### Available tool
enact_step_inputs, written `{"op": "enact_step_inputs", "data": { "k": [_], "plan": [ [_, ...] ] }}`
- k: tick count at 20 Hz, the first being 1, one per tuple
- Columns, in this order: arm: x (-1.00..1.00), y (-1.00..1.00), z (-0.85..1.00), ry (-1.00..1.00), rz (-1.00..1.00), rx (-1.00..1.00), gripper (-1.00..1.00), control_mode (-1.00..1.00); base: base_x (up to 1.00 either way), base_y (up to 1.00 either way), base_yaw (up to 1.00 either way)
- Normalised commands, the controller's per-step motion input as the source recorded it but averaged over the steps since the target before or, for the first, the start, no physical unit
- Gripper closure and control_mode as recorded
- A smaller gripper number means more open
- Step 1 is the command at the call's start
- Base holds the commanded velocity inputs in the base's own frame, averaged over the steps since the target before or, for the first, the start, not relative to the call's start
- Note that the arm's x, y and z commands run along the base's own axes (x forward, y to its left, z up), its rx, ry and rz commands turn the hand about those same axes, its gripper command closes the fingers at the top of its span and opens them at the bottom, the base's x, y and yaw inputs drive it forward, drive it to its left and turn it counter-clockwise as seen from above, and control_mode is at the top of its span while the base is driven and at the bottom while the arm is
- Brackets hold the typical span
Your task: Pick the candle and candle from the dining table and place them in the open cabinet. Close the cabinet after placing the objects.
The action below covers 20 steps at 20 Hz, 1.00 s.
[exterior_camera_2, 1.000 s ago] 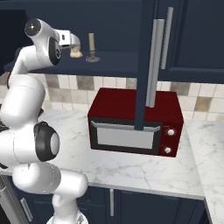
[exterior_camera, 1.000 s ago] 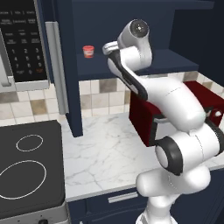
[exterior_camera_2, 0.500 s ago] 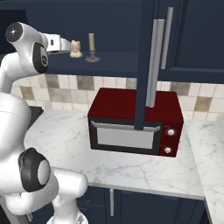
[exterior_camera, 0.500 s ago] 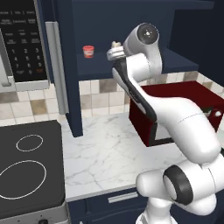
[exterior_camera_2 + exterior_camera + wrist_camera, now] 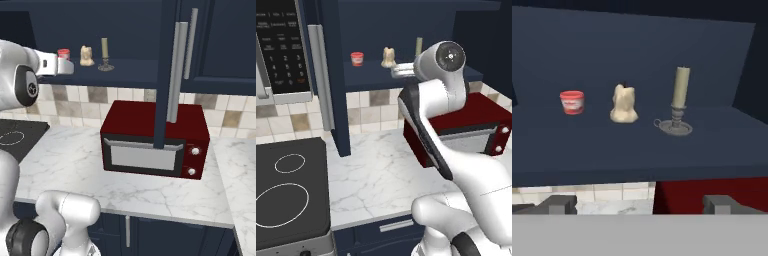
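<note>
Both candles stand on the open cabinet (image 5: pixel 637 145) shelf: the lumpy cream candle (image 5: pixel 624 104) left of the olive taper candle (image 5: pixel 679 102), a red cup (image 5: pixel 572 102) further left. The jaws (image 5: pixel 640 204) hang wide open, empty, in front of the shelf.

Taper candle (image 5: pixel 418 45) in left base view: holder and lower stem hidden behind robot's white upper arm (image 5: pixel 442 75). Gripper (image 5: pixel 639 204) in hand view: two grey tips (image 5: pixel 560 204) rising at bottom from wide light-grey body. Red microwave (image 5: pixel 466 131) in left base view: left and middle portions covered by arm, right side cut by frame edge. Label on small red cup (image 5: pixel 572 102): too small to read. Open cabinet door (image 5: pixel 168 70) in right base view: top cropped by upper edge.
</note>
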Motion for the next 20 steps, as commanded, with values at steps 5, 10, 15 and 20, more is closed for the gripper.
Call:
{"op": "enact_step_inputs", "data": {
  "k": [5, 10, 15, 20],
  "plan": [
    [-0.99, -0.33, 0.00, -0.07, -0.01, 0.12, -1.00, -1.00, 0.00, 0.00, 0.00],
    [-0.85, -0.35, 0.00, -0.03, 0.00, 0.13, -1.00, -1.00, 0.00, 0.00, 0.00],
    [-0.70, -0.14, 0.00, 0.01, 0.00, 0.14, -1.00, -1.00, 0.00, 0.00, 0.00],
    [-0.48, 0.00, 0.00, 0.04, 0.00, 0.11, -1.00, -1.00, 0.00, 0.00, 0.00]
  ]
}}
